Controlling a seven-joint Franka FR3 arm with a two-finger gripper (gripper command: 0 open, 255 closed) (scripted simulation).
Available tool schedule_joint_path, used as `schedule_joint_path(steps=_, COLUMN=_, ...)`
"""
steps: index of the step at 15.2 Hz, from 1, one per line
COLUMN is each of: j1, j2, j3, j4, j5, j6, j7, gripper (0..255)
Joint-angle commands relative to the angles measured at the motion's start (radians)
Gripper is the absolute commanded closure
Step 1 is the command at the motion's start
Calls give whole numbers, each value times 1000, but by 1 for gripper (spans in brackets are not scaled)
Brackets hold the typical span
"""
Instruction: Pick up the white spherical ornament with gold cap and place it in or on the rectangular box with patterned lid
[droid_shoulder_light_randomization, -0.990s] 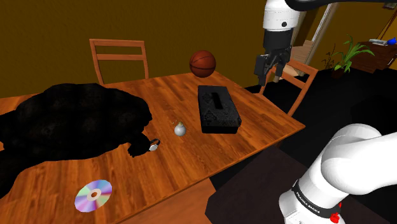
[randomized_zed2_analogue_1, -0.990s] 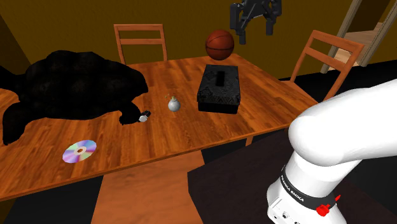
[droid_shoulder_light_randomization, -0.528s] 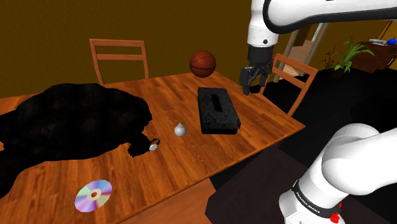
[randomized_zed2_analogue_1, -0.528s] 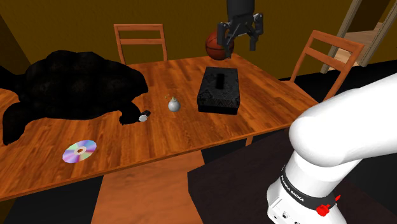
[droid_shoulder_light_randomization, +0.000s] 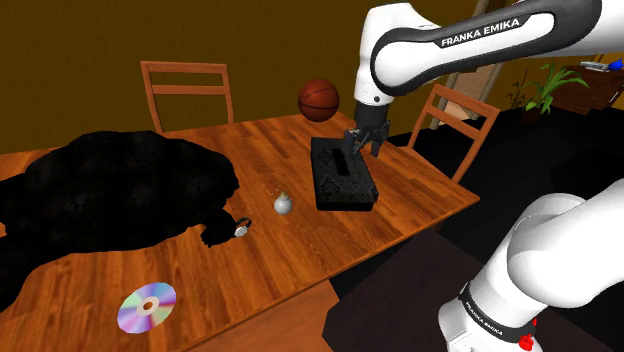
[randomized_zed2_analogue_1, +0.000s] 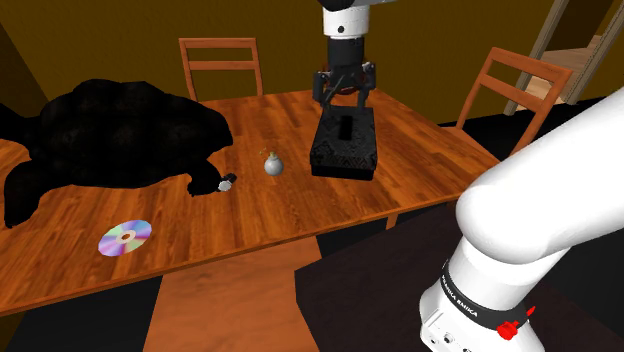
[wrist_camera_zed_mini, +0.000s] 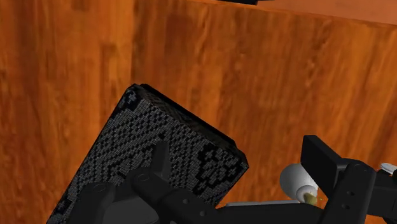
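Your table (droid_shoulder_light_randomization: 420, 195), near to far: disc (droid_shoulder_light_randomization: 146, 306) by the front edge; ornament (droid_shoulder_light_randomization: 283, 204), grey-white, standing on the wood near the dark patterned box (droid_shoulder_light_randomization: 343, 180), not touching it; gripper (droid_shoulder_light_randomization: 361, 146) above the box's far end, fingers spread, holding nothing; orange ball (droid_shoulder_light_randomization: 318, 99) behind.

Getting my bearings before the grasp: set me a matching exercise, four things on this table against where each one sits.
Things:
1. grey-white round ornament with gold cap
2. black rectangular box with patterned lid
3. shiny iridescent disc
4. reddish-brown ball

Places:
A. below the open black gripper
B. farthest back, beyond the box
C. nearest the shoulder view's lower left
D. between the box and the black heap

Pairs: 1-D, 2-A, 3-C, 4-B
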Motion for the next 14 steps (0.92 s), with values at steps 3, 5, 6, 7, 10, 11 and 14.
schedule_joint_path(steps=3, j1=22, j2=116, j3=6, j4=9, j5=38, j6=138, j7=-8, gripper=0)
schedule_joint_path(steps=5, j1=32, j2=182, j3=8, j4=21, j5=57, j6=205, j7=-17, gripper=0)
schedule_joint_path(steps=6, j1=37, j2=216, j3=10, j4=30, j5=67, j6=237, j7=-23, gripper=0)
schedule_joint_path(steps=7, j1=42, j2=250, j3=11, j4=40, j5=78, j6=268, j7=-29, gripper=0)
schedule_joint_path(steps=10, j1=56, j2=354, j3=17, j4=77, j5=110, j6=356, j7=-49, gripper=0)
schedule_joint_path(steps=11, j1=61, j2=390, j3=20, j4=93, j5=121, j6=383, j7=-57, gripper=0)
schedule_joint_path(steps=14, j1=72, j2=496, j3=30, j4=147, j5=156, j6=456, j7=-82, gripper=0)
